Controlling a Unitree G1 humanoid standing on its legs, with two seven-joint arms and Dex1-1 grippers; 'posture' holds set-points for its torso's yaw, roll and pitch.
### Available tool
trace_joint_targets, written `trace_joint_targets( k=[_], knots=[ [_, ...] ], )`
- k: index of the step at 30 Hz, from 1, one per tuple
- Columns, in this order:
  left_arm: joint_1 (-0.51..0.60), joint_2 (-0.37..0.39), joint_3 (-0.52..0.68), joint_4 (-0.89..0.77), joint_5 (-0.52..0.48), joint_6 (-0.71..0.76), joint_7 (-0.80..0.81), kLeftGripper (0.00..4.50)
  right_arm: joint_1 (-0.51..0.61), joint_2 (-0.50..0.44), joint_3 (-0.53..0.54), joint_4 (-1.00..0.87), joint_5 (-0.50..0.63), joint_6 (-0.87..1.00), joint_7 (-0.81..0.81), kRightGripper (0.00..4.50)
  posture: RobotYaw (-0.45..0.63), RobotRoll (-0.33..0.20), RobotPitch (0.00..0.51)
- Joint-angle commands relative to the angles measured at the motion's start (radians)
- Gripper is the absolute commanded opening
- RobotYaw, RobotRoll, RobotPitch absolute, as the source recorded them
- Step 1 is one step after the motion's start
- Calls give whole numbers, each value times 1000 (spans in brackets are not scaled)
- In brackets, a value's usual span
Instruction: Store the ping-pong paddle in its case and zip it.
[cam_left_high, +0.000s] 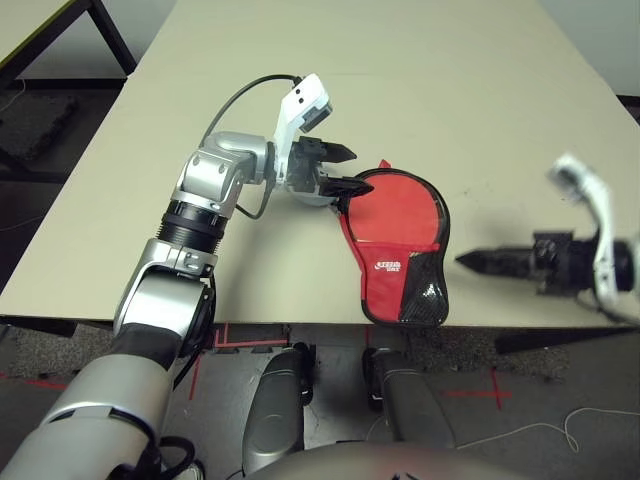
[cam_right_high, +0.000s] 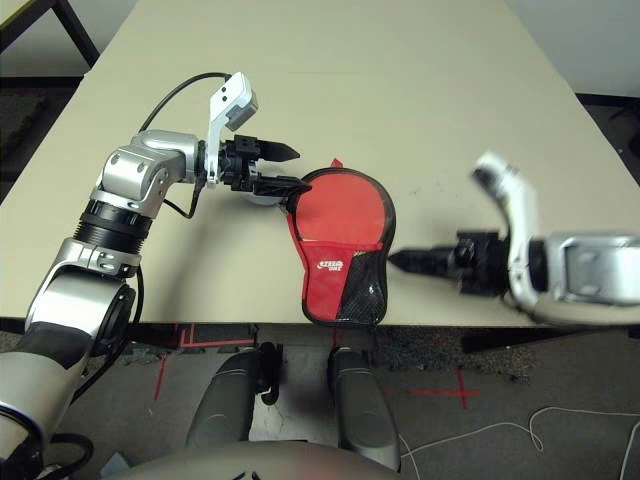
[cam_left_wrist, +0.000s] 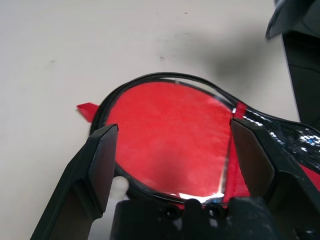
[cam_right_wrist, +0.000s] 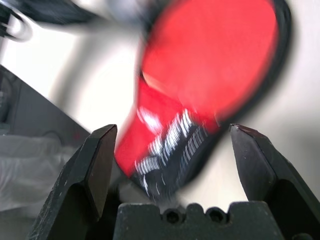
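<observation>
Table (cam_left_high: 420, 80): the case (cam_left_high: 393, 243) lies flat near its front edge, looking closed. Likely light, soft fabric, stiff if the paddle is inside. Left gripper (cam_left_high: 345, 170) spread at its rounded top rim; right gripper (cam_right_high: 400, 262) spread, just beside. Best hold: zipper trim.

The case (cam_left_high: 395, 240) is red with black trim, a black mesh pocket and white logo.

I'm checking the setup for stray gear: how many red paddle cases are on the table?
1. The case lies flat near the table's front edge, between the left gripper and the right gripper. Nothing seems hidden.
</observation>
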Motion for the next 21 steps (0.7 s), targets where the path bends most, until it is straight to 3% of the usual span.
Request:
trace_joint_targets(
  k=[1,8,15,21],
  knots=[
    [-28,3,7,38,12,-26,5,4500,-117,93,125,-23,-215,68,41,4471,-87,0,166],
    [-58,37,27,77,22,-48,9,4500,-208,158,374,-133,-751,62,362,4471,-69,0,165],
    [-32,84,41,36,22,-41,16,4500,-221,300,442,-78,-1014,9,523,4471,-45,0,176],
    [13,157,27,18,43,-48,7,4500,-232,395,485,-59,-1171,-9,614,4471,-30,0,175]
  ],
)
